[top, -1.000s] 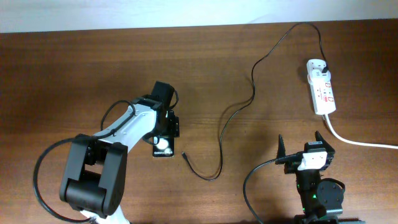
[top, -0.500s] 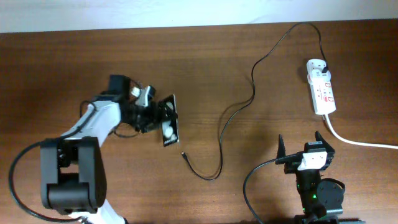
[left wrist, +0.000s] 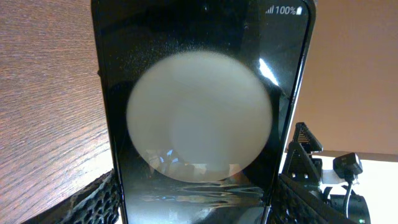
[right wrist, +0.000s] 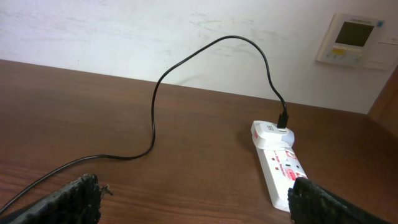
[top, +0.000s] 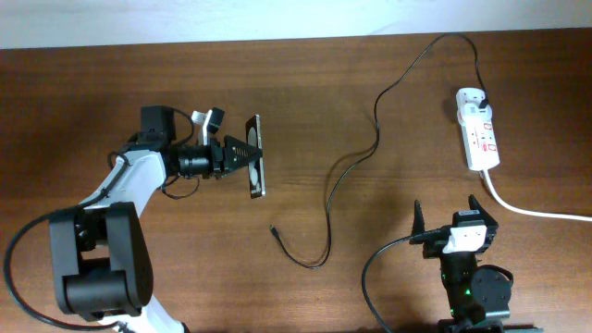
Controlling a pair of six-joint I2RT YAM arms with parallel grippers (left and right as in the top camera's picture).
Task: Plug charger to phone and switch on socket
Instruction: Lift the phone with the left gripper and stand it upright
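Note:
My left gripper [top: 246, 155] is shut on the phone [top: 257, 157] and holds it on edge above the table, left of centre. In the left wrist view the phone [left wrist: 199, 112] fills the frame, with a white round shape on its glossy screen and my fingers [left wrist: 93, 200] at both long sides. The charger cable [top: 375, 129] runs from the white adapter [top: 472, 96] to its plug tip [top: 274, 228], which lies on the table below the phone. The socket [top: 481, 134] lies at the right and shows in the right wrist view [right wrist: 283, 168]. My right gripper [top: 453, 220] is open and empty below the socket.
The socket's thick white cord [top: 532, 210] runs off the right edge. The brown wooden table [top: 370, 55] ends at a white wall at the back. A wall thermostat [right wrist: 351, 38] shows in the right wrist view. The charger cable [right wrist: 155, 102] arcs across the table.
My left gripper has lifted the phone off the table, carried it up and back, and turned it onto its edge. The right arm, cable and socket have not moved.

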